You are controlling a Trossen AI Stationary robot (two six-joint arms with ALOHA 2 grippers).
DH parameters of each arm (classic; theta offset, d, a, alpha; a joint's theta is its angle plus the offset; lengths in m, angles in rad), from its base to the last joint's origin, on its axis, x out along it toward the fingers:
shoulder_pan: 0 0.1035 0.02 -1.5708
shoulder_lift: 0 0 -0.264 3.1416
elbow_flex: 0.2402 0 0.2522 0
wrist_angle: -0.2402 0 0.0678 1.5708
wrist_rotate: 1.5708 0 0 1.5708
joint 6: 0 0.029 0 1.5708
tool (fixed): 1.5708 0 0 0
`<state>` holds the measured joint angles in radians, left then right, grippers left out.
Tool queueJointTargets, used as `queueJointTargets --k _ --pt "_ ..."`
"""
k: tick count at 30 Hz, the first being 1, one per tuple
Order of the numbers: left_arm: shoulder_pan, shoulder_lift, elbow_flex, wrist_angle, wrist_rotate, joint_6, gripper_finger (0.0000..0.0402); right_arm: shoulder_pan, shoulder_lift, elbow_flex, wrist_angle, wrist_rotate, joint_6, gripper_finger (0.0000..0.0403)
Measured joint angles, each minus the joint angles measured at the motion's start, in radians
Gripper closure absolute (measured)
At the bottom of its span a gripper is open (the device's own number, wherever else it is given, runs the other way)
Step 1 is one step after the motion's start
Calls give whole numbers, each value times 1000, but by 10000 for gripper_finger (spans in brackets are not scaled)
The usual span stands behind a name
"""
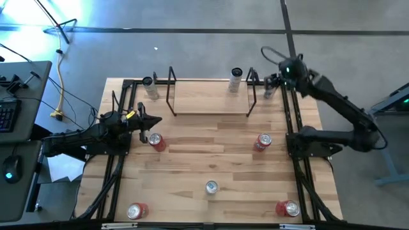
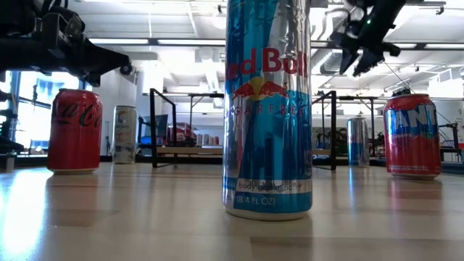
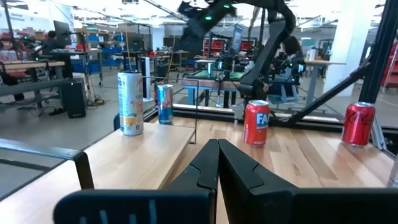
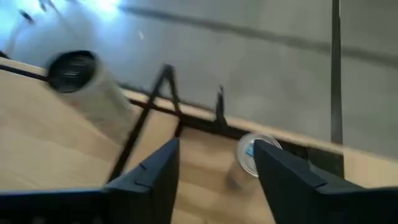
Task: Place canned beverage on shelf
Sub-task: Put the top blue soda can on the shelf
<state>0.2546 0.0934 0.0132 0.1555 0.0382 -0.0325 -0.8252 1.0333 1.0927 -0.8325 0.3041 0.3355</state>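
A: While the left arm lies low along the table's left side, where does its gripper (image 1: 155,121) sit?

B: Above the board just beside the red Coca-Cola can (image 1: 156,141), with its fingers (image 3: 211,163) pressed together on nothing.

A: And the right arm?

B: It rises from its base at the right edge, bends back and reaches to the far right corner. The right gripper (image 4: 214,165) points down with its fingers (image 4: 158,168) spread apart, right over a slim blue-and-silver can (image 4: 252,152) that stands just outside the shelf's right frame.

A: Where is the shelf (image 1: 209,97)?

B: At the table's far middle, a light board between two black rod frames. A tall white can (image 1: 236,80) stands on its far right corner; another white can (image 1: 150,87) stands off its left end.

A: What is hard to read?

B: In the low view a Red Bull can (image 2: 267,109) fills the middle and hides most of the shelf behind it. The right wrist view is smeared, so the slim can's label is illegible. A red Fanta can (image 1: 262,142) stands right of centre; two more red cans at the near edge are fully in view.
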Motion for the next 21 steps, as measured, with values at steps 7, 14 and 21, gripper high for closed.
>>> queueJointTargets --k 7,14,21 --pt "0 0 0 -1 0 25 401 -192 245 178 -166 -97 34 138" --pt "0 0 0 -5 -1 9 401 -257 475 385 -337 -112 128 115" --pt "0 0 0 -21 2 0 401 -298 634 505 -475 -140 195 114"
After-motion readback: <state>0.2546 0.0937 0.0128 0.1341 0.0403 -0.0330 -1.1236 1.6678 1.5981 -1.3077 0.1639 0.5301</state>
